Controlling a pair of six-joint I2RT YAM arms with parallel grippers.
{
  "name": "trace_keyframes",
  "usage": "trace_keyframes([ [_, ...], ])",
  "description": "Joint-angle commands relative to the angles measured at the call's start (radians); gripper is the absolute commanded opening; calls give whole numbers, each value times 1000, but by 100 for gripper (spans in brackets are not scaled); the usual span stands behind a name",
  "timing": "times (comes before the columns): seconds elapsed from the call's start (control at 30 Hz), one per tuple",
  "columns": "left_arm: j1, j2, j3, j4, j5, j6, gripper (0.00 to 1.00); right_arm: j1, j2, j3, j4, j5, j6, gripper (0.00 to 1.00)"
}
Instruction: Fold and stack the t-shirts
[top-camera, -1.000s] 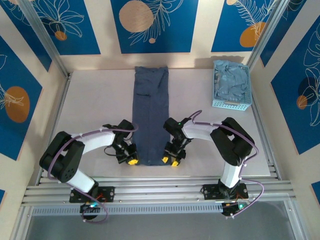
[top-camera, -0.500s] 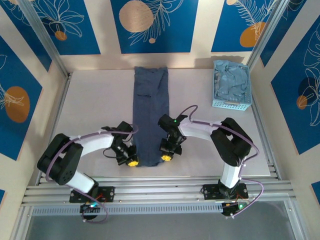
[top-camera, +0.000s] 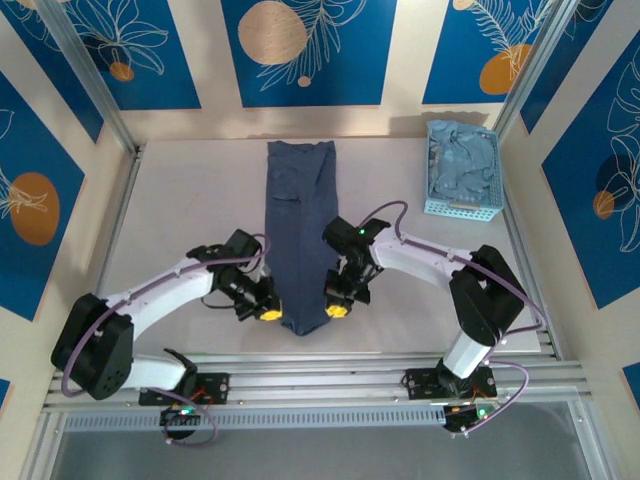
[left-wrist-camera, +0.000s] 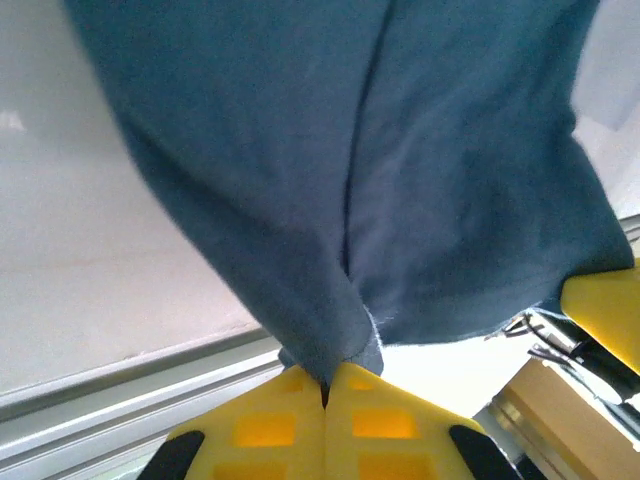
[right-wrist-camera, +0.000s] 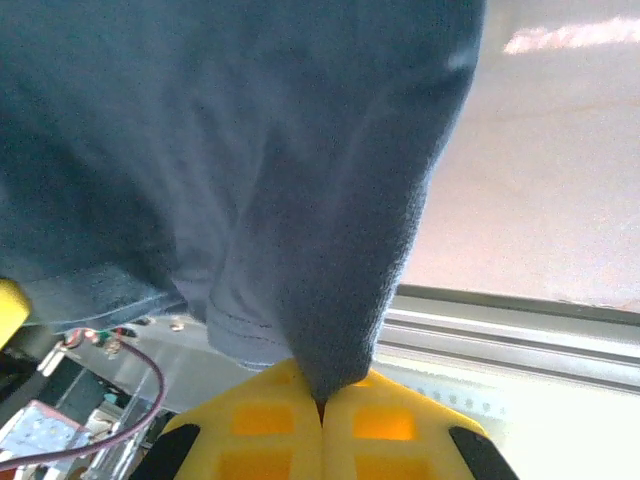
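Now the left end effector is clamped tight on a gathered near corner of the dark slate-blue t-shirt, and the right end effector pinches the other near corner. Since a second ago the right has closed and both have moved upward. The shirt stretches away from them along the surface; its near edge seems lifted.

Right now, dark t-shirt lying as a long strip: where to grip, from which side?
The two near hem corners, one per pincer, each from its own outer side. The dark t-shirt lies long and narrow, running away from the bases, so that short near edge should lift over evenly. The left pincer and right pincer are shut on those corners.
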Motion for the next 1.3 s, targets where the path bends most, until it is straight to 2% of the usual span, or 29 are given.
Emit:
trace_keyframes([
  [0.0,12,73,115,7,-68,-30,0,-64,50,104,-52,-3,-50,0],
  [0.17,73,165,269,-13,-151,-33,0,-149,142,260,-90,9,-98,0],
  [0.57,211,428,602,-50,-211,8,0,-301,473,731,-151,31,-128,0],
  [0.77,257,592,752,-38,-212,26,0,-346,657,939,-159,40,-124,0],
  [0.97,294,776,895,2,-159,32,0,-387,797,1083,-129,0,-110,0],
  [1.03,301,819,949,-23,-164,43,0,-400,847,1147,-144,-18,-109,8],
  [1.07,307,838,976,-33,-173,48,2,-405,868,1178,-150,-25,-110,17],
  [1.17,320,840,1019,-47,-198,57,23,-418,872,1219,-104,-47,-140,45],
  [1.23,320,800,1036,-77,-258,82,39,-421,848,1236,-96,-38,-169,55],
  [1.27,320,772,1028,-80,-281,91,42,-424,831,1231,-96,-34,-178,57],
])
